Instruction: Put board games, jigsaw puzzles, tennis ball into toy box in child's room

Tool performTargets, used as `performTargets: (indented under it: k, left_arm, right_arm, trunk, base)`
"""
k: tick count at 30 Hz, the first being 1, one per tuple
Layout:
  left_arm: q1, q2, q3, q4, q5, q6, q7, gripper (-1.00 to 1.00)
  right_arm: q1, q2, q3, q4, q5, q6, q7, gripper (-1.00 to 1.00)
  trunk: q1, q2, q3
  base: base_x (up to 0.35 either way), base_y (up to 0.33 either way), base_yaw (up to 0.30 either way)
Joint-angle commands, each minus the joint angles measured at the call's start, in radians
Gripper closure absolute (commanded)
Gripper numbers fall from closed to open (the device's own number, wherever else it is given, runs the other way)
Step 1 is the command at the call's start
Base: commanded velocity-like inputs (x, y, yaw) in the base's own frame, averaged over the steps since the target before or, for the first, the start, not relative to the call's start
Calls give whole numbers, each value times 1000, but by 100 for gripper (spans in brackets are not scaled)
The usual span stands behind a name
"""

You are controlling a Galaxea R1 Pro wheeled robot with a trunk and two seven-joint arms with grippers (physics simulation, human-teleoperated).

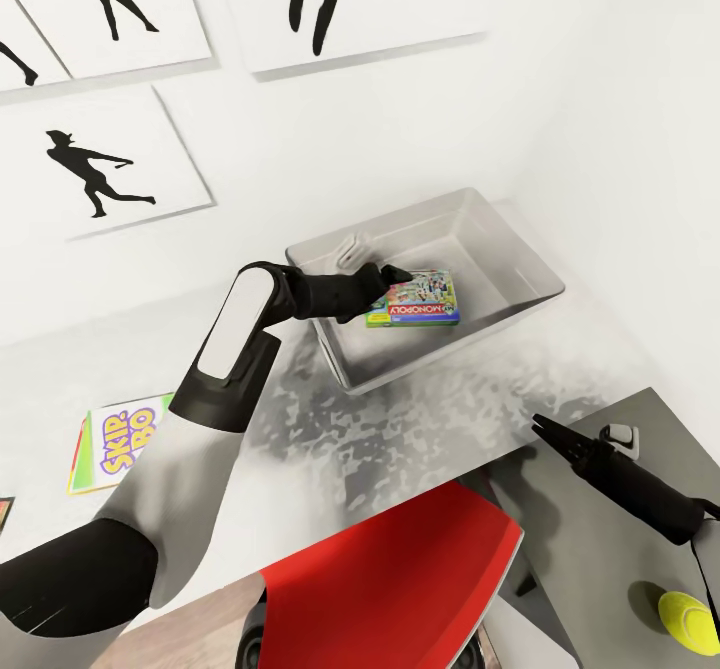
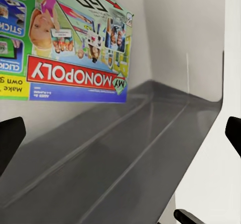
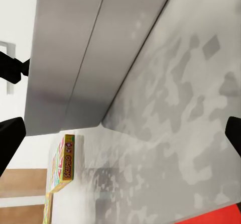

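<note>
The light-grey toy box stands on the white table against the wall. A green-edged Monopoly board game lies flat on the box's floor, and the left wrist view shows its lid close up. My left gripper hangs open over the box's near-left part, beside the game, holding nothing. My right gripper is open and empty, low over the table's right end and pointing at the box's outer wall. A yellow-edged Skip-Bo board game lies on the table at far left. The tennis ball rests at bottom right.
A red chair stands tucked close under the table's front edge. The lower dark-grey cabinet section carries the ball. White walls with black silhouette pictures close off the back and right. A flat item peeks in at the left edge.
</note>
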State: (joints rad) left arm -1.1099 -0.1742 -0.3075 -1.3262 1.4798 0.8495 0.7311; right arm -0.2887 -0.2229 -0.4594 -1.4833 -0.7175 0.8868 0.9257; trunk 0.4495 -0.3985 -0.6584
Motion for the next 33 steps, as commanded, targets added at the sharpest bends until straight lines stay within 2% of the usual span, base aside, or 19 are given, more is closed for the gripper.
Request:
performTargets:
  k: [1,26,29,33]
  left_arm:
    - [-1,0,0,-1,9,0,11,-100]
    - [-1,0,-1,19,6,-15,8,-100]
    - [-1,0,-2,20,-1,-17,7,-100]
    - [-1,0,-2,22,-29,-19,7,-100]
  right_arm:
    - [0,0,-1,0,0,5,2,-100]
    - [0,0,1,0,0,4,2,-100]
    - [0,0,0,0,0,4,2,-100]
    - [0,0,0,0,0,4,3,-100]
  trunk:
    - [1,-2,-1]
    - [1,-2,-1]
    - [1,-2,-1]
    - [1,-2,-1]
  base:
    - [0,0,0]
    - [0,0,0]
    - [0,0,0]
    - [0,0,0]
